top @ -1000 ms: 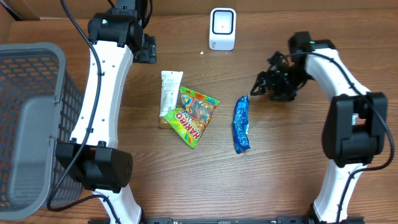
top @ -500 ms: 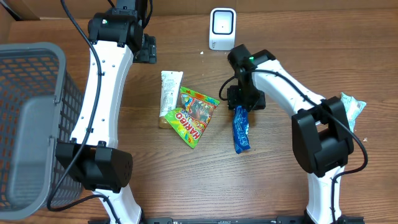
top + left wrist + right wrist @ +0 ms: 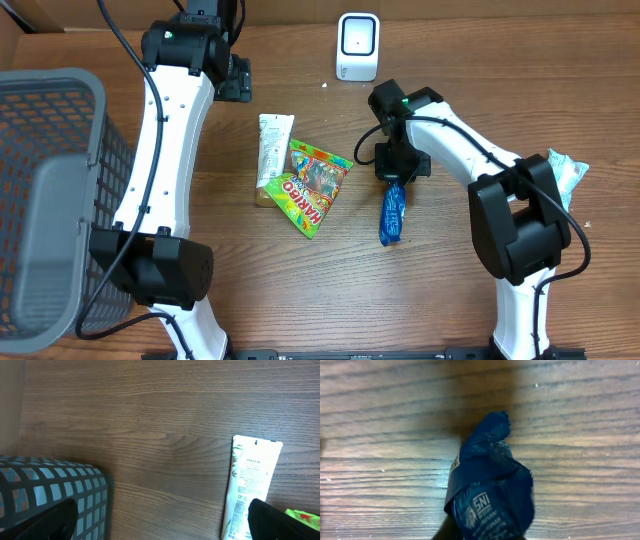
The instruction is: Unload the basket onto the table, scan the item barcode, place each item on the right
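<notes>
Overhead, right arm: The right gripper [image 3: 393, 178] is seen clenched on the upper end of the crumpled blue foil snack packet [image 3: 392, 213]. The packet's lower part lies on the brown wooden table [image 3: 450, 300].
Overhead, scanner: The white upright barcode scanner [image 3: 357, 46] is placed at the far edge, apart from the packet.
Overhead, left arm: The left gripper [image 3: 235, 80] is held near the far edge, left of the scanner, with nothing grasped.
Overhead, other goods: A white shampoo tube [image 3: 272, 150] and a green Haribo sweet bag [image 3: 312, 185] are found touching, left of the packet. A grey mesh basket [image 3: 50, 200] is set at the left edge.
Left wrist: The jaws are spread wide and released. The tube [image 3: 250, 485] is seen by the right fingertip, the basket [image 3: 55, 490] by the left.
Right wrist: The packet [image 3: 490, 495] is seen bunched at lower centre, white print showing. The fingers cannot be made out clearly.
</notes>
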You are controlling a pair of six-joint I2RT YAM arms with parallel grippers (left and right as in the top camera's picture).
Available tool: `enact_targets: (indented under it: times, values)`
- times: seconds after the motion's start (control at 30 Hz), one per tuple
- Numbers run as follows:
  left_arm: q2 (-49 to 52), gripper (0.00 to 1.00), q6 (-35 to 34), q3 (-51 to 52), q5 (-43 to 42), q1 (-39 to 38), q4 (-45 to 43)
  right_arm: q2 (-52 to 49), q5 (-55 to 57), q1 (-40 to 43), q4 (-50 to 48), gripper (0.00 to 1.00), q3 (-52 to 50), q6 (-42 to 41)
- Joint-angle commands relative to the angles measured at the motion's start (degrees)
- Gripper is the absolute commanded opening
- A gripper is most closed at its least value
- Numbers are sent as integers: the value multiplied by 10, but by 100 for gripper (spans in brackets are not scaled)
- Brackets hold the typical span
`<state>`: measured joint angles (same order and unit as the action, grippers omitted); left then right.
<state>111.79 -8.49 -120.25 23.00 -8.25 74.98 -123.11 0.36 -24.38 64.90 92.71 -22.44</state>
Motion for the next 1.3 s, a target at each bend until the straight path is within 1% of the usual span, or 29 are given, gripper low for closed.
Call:
enact_targets:
  times: [0.0,0.07,0.17,0.3,0.33,0.37,0.43,0.53,0.57,0.67,0.77,0.9,1.07,1.13,1.27]
  values:
    - [8,100,10,0,7,-3,-3,6,-46,24,-19,4,-5,27]
    - [8,100,10,0,7,-3,-3,6,-114,36,-30,4,-4,71]
    - [8,100,10,0,7,-3,-3,6,-249,58,-45,4,-4,152]
    - [8,100,10,0,7,-3,-3,6,-477,94,-28,5,-4,354]
    - [8,100,10,0,7,-3,-3,6,-513,104,-17,5,-4,398]
    - [8,100,10,0,7,-3,-3,6,-532,111,-10,6,-4,424]
    - [8,100,10,0,7,-3,-3,6,-558,127,-4,8,-4,453]
    - [8,100,10,0,7,-3,-3,6,-553,133,-6,15,-4,454]
    - [8,100,10,0,7,-3,-3,6,-540,132,-6,23,-4,453]
    - [8,100,10,0,7,-3,-3,5,-482,129,-8,35,-7,447]
    - [8,100,10,0,7,-3,-3,1,-468,129,-16,36,-19,442]
    - [8,100,10,0,7,-3,-3,-4,-448,129,-50,36,-45,410]
    - [8,100,10,0,7,-3,-3,-4,-407,126,-92,44,-50,334]
    - [8,100,10,0,7,-3,-3,-4,-388,115,-105,45,-50,314]
    - [8,100,10,0,7,-3,-3,-4,-344,88,-130,50,-49,282]
